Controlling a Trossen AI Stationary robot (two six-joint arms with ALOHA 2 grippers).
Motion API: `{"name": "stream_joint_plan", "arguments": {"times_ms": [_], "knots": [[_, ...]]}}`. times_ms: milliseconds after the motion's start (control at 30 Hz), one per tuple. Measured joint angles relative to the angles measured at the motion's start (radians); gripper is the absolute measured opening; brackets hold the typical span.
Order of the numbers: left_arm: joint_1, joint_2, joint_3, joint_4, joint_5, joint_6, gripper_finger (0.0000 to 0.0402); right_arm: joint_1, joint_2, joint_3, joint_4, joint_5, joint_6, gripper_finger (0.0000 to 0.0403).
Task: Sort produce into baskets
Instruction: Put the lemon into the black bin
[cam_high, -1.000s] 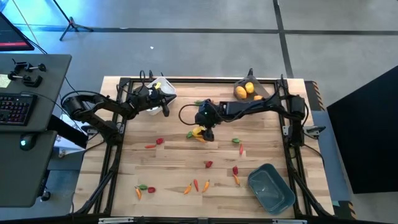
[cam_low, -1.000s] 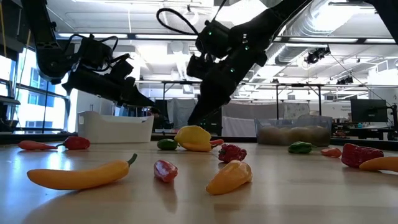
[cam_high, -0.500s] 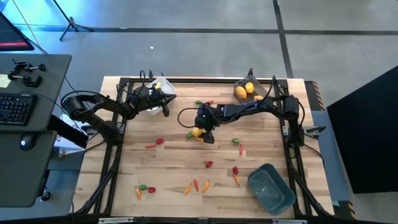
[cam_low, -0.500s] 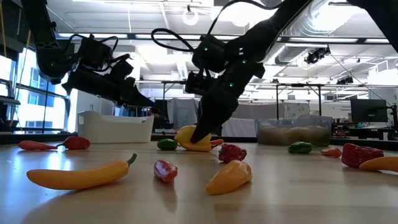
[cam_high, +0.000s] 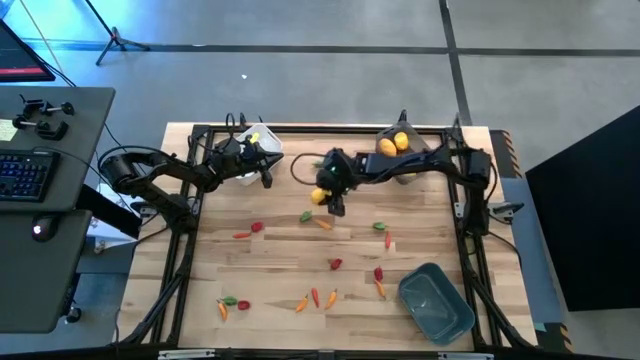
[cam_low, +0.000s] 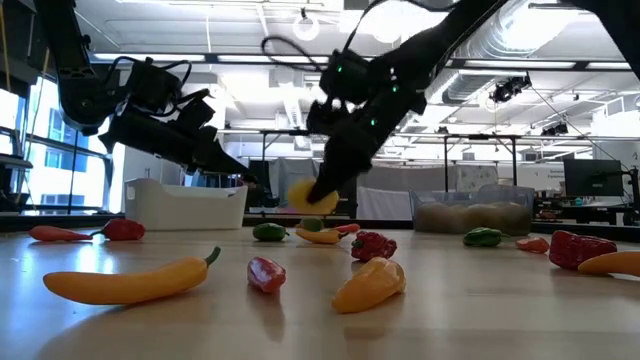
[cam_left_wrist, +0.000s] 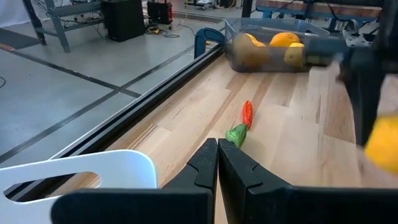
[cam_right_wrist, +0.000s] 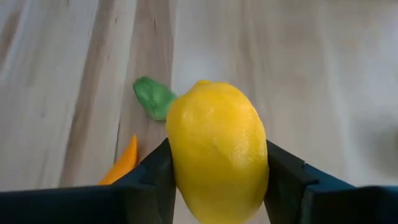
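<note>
Since a second ago my right gripper (cam_right_wrist: 214, 186) has closed on the yellow lemon (cam_right_wrist: 216, 167) and lifted it: it lay on the table (cam_high: 290, 262) among the scattered produce, and now it hangs clear of the wood, as the low view shows, with the small green piece (cam_right_wrist: 153, 98) and the orange piece (cam_right_wrist: 124, 160) left lying beneath it. My jaws pinch the lemon across its width, one finger on each flank, which keeps the rounded body from rolling out while I carry it. In the overhead view my right arm has drawn back toward the far edge, nearer the translucent grey basket (cam_high: 398, 148) that already holds yellow and orange fruit; I judge that is where this lemon belongs. My left gripper (cam_left_wrist: 217, 163) waits beside the white basket (cam_high: 257, 150) at the far left corner, fingers pressed together on nothing. The blue-teal basket (cam_high: 436, 302) sits at the near right corner, apparently empty, and the red and orange pieces across the middle of the table are yet to be sorted.
</note>
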Motion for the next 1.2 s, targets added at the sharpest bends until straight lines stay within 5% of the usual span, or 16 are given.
{"name": "stream_joint_plan", "arguments": {"times_ms": [333, 600, 833, 1000, 1200], "knots": [[0.0, 0.0, 0.0, 0.001, 0.0, -0.006, 0.0, -0.119, -0.21, 0.0, -0.267, 0.156, -0.027, 0.016], [0.0, 0.0, 0.0, 0.0, 0.0, -0.016, 0.0, -0.303, -0.373, -0.078, -0.321, 0.233, -0.05, 0.016], [0.0, 0.0, 0.0, 0.005, -0.001, -0.015, 0.0, -0.441, -0.434, -0.226, -0.258, 0.268, 0.136, 0.016], [0.0, 0.0, 0.0, 0.009, -0.004, 0.0, 0.0, -0.471, -0.433, -0.265, -0.296, 0.443, 0.32, 0.016], [0.0, 0.0, 0.0, 0.008, -0.005, 0.003, 0.0, -0.475, -0.433, -0.274, -0.381, 0.464, 0.392, 0.016]]}}
